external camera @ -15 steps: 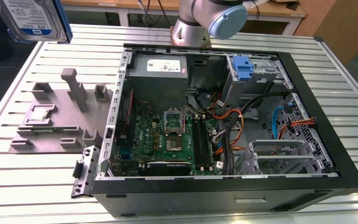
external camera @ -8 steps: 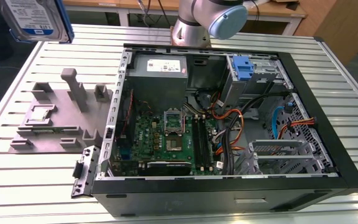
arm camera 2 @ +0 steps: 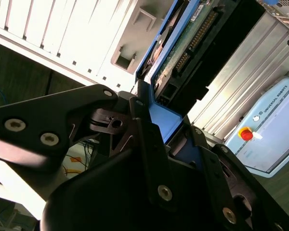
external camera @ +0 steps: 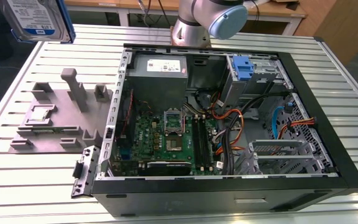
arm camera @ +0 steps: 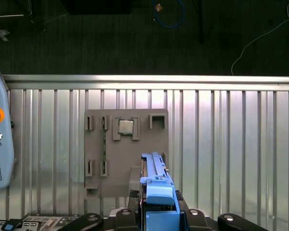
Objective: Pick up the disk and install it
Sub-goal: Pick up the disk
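Pickup done: the black pincer [arm camera: 158, 219] is clamped on the grey, blue-railed, labelled metal disk [external camera: 36, 18], aloft over the slatted metal worktop's [external camera: 30, 172] corner, well apart from the open black computer case [external camera: 229, 196]; installing remains.

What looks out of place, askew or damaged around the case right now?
Nothing stands out. The gripper is clamped on the disk, held in the air over the grey fixture; the open computer case sits square on the table, with no visible spill or damage.
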`<state>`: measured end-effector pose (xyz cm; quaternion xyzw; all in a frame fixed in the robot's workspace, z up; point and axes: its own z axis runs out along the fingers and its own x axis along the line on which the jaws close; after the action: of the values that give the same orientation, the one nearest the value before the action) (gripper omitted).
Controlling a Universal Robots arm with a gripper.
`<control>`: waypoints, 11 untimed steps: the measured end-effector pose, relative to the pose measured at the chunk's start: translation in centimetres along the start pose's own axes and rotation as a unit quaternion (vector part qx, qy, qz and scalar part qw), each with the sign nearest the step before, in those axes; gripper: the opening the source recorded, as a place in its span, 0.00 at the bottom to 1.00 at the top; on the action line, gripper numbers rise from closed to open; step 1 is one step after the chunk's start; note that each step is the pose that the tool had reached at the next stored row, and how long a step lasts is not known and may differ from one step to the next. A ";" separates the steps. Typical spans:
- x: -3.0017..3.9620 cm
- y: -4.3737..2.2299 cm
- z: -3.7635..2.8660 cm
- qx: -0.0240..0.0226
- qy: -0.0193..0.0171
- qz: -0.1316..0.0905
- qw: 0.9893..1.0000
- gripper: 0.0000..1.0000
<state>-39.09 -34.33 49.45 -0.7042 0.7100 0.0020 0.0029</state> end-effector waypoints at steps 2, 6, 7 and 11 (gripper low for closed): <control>0.00 -0.03 0.00 0.000 0.000 0.000 1.000 0.37; 0.00 -0.13 0.00 0.000 0.000 0.000 1.000 0.37; 0.00 -0.17 0.00 0.000 0.000 0.000 1.000 0.37; 0.00 -0.39 0.00 0.000 0.000 0.000 1.000 0.37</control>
<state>-38.70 -34.33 49.45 -0.7042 0.7100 0.0020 0.0029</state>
